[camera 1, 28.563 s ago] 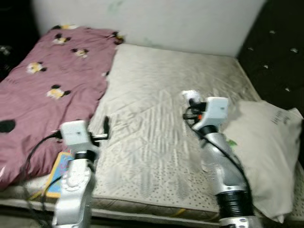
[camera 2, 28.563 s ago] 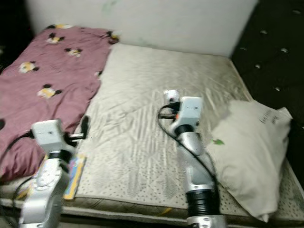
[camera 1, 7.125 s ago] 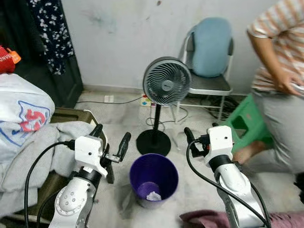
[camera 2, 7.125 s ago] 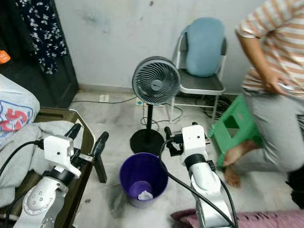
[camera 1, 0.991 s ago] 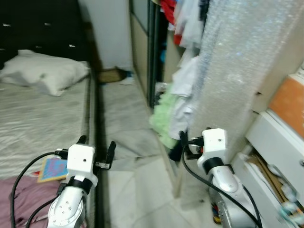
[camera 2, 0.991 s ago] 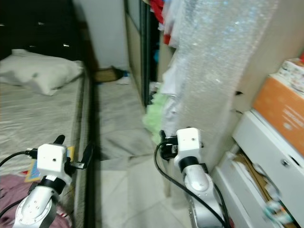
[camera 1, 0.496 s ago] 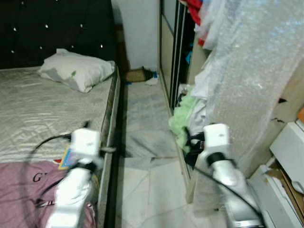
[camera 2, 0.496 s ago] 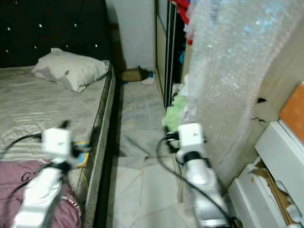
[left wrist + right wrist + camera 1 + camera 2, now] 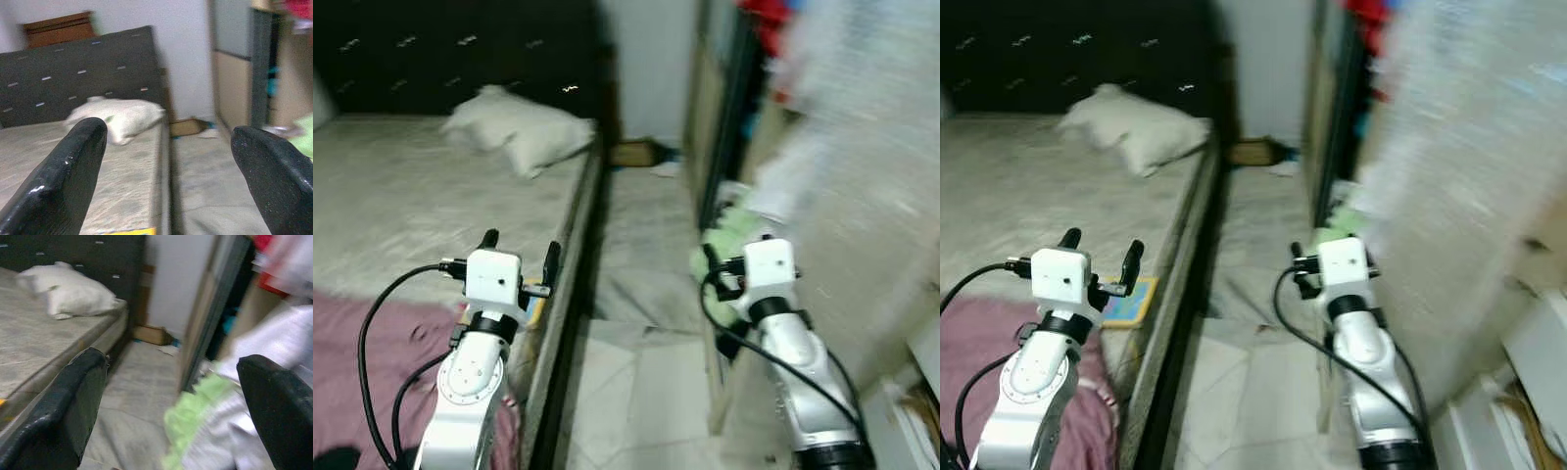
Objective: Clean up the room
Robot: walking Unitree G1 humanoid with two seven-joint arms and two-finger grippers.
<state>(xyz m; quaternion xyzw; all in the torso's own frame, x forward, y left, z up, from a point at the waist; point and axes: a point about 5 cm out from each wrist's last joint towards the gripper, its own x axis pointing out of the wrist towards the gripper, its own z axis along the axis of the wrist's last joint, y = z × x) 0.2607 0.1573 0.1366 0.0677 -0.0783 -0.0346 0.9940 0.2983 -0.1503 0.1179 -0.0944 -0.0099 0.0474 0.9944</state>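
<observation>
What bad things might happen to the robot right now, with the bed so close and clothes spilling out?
1. The left gripper is open above the bed edge; its loose cable might snag there.
2. The green clothes spill low from the wardrobe by the right gripper, which is open; they could catch its fingers.
3. The head views are blurred, so in this narrow aisle a bump seems possible.

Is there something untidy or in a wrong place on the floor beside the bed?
Yes. A heap of clothes, light green and white, spills from the open wardrobe onto the floor. A small brown box and scraps lie by the far wall.
</observation>
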